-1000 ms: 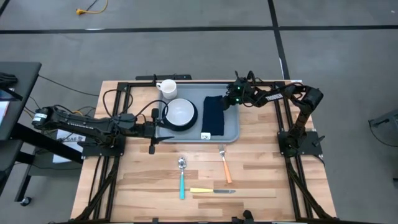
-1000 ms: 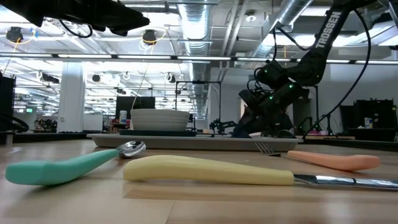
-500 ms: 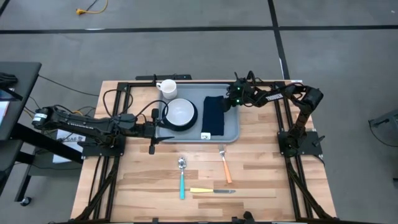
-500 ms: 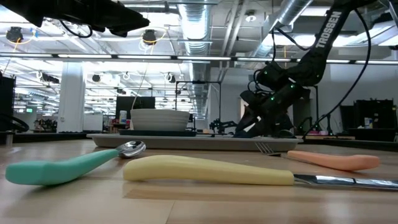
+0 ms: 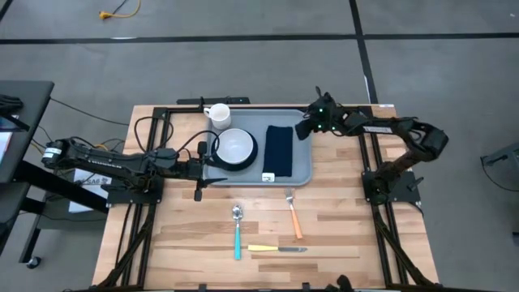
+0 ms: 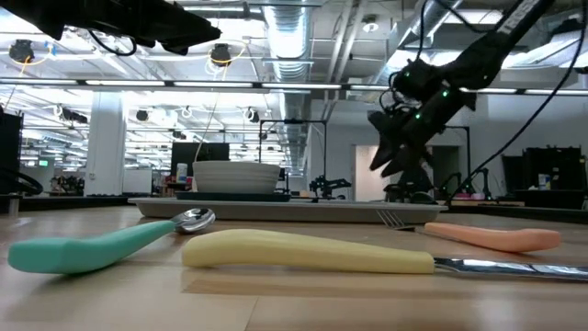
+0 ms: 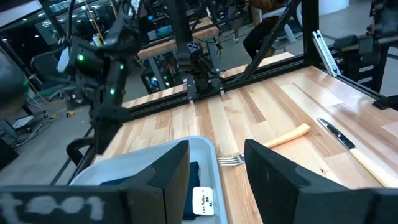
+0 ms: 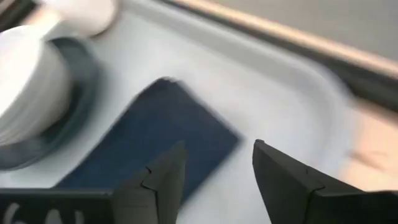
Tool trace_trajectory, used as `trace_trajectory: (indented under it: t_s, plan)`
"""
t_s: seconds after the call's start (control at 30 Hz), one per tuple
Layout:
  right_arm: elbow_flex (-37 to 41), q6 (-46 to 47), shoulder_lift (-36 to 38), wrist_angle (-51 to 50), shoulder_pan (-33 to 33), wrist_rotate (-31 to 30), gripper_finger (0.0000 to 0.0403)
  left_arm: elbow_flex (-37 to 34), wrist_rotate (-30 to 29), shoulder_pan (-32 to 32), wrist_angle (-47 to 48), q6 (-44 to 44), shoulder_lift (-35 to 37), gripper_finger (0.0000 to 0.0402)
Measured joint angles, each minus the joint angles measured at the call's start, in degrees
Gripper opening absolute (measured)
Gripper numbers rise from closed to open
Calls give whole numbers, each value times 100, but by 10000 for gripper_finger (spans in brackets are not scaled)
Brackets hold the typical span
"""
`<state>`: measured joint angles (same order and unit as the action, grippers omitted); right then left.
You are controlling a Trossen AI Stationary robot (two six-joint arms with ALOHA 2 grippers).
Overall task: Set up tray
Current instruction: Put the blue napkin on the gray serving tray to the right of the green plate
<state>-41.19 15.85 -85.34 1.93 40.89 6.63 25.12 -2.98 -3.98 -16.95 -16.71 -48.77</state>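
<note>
We see the tray (image 5: 302, 166) at the worktop's far edge, carrying bowl (image 5: 235, 146) and napkin (image 5: 278, 151); the right hand (image 5: 305, 130) hovers open and empty above its far right corner, the left hand (image 5: 201, 169) open at its left rim

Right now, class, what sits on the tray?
On the tray are a white bowl on a dark round plate, a folded navy napkin and a white mug. Anything beneath them is covered.
</note>
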Motion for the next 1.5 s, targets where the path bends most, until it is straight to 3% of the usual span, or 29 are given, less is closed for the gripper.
trace_trajectory:
  t_s: [0.1, 0.33, 0.9, 1.37, 1.5]
  plan:
    - [0, -132, 253, -186, -117, -395, 147, 0, 1, 2, -1, 0, 0, 144]
    - [0, -528, 361, -157, -530, 100, 13, 0, 0, 0, -3, 0, 0, 144]
    - [0, -733, 331, -528, -1330, 245, 1, 0, 0, 0, -8, 0, 0, 144]
    - [-608, -1031, -1189, -544, -1871, 232, 0, -2, -27, 0, -15, 0, 0, 144]
    - [-964, -1090, -1400, -1045, -1913, 231, 0, -2, -35, 0, -5, 0, 1, 144]
